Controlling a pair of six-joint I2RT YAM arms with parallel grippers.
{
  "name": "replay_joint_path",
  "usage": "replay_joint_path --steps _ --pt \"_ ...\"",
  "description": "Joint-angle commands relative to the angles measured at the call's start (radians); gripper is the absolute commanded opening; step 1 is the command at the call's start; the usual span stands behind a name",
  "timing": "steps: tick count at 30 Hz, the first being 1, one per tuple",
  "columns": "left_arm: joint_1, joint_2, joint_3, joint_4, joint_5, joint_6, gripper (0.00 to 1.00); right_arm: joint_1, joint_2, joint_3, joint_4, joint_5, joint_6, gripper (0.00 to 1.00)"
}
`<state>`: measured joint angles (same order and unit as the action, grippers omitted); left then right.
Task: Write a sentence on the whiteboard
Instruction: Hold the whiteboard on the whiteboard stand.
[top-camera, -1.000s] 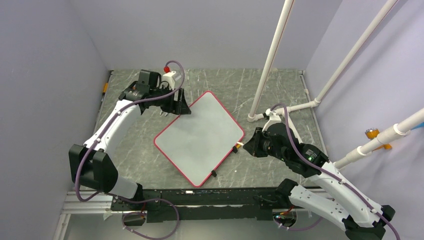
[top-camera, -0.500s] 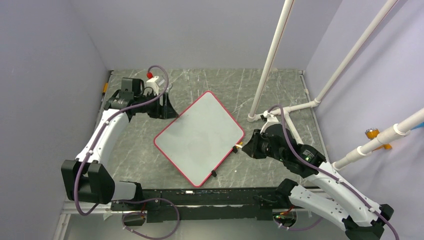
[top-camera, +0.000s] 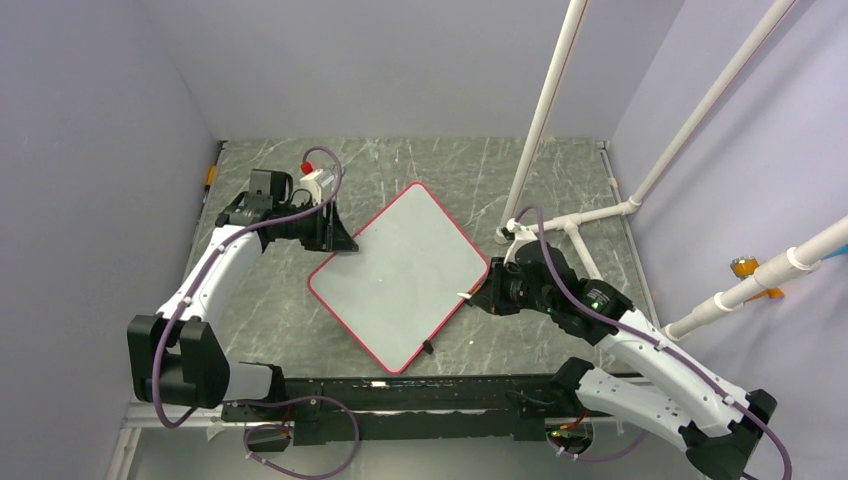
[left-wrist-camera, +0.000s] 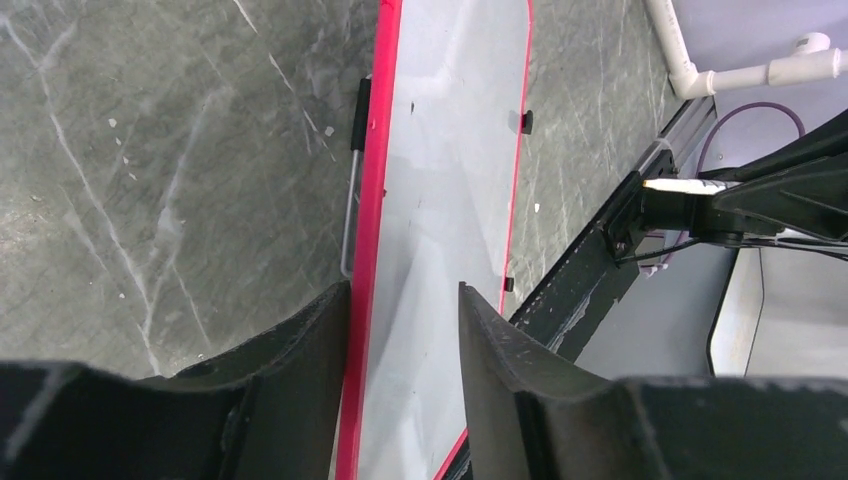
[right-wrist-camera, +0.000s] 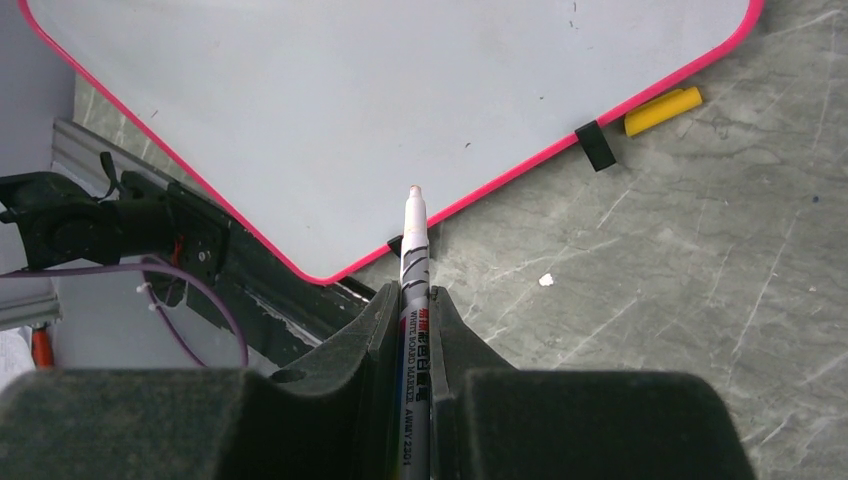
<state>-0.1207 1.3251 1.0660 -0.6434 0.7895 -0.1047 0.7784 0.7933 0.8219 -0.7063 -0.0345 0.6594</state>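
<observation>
While whiteboard (top-camera: 400, 275) lies on grey marbled table (top-camera: 460, 170), left pincer (left-wrist-camera: 402, 300) gapes; right pincer (right-wrist-camera: 412, 300) clamps marker (right-wrist-camera: 414, 240).

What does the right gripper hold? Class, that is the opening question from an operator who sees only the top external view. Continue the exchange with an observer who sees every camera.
Observer: The right wrist view shows the right gripper shut on a white marker, which is uncapped.
Operator: Where is its cap?
Observer: A yellow cap lies on the table, beside a black clip on the red frame of the whiteboard.
Operator: And the left gripper?
Observer: The left wrist view shows the left gripper open, its fingers on either side of the board's red edge.
</observation>
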Motion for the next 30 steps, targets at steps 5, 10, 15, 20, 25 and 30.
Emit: replay_joint_path --steps 5,10,15,20,25,30 --pt "0.006 0.010 -0.011 0.039 0.051 0.009 0.44 0.001 0.021 0.025 0.050 -0.029 -0.018 0.00" --pt "0.006 0.046 -0.006 0.028 0.036 0.001 0.45 0.003 0.023 0.022 0.054 -0.031 -0.017 0.00" --pt "0.007 0.073 -0.001 0.026 0.040 -0.007 0.39 0.002 0.024 0.015 0.060 -0.033 -0.015 0.00" --pt "0.005 0.075 0.001 0.029 0.059 -0.003 0.16 0.002 0.032 0.014 0.061 -0.035 -0.022 0.00" --pt "0.003 0.068 0.008 0.037 0.068 -0.006 0.00 0.003 0.053 0.026 0.075 -0.051 -0.034 0.00" --pt "-0.011 0.055 0.016 0.029 0.022 0.002 0.00 0.010 0.099 0.058 0.098 -0.083 -0.046 0.00"
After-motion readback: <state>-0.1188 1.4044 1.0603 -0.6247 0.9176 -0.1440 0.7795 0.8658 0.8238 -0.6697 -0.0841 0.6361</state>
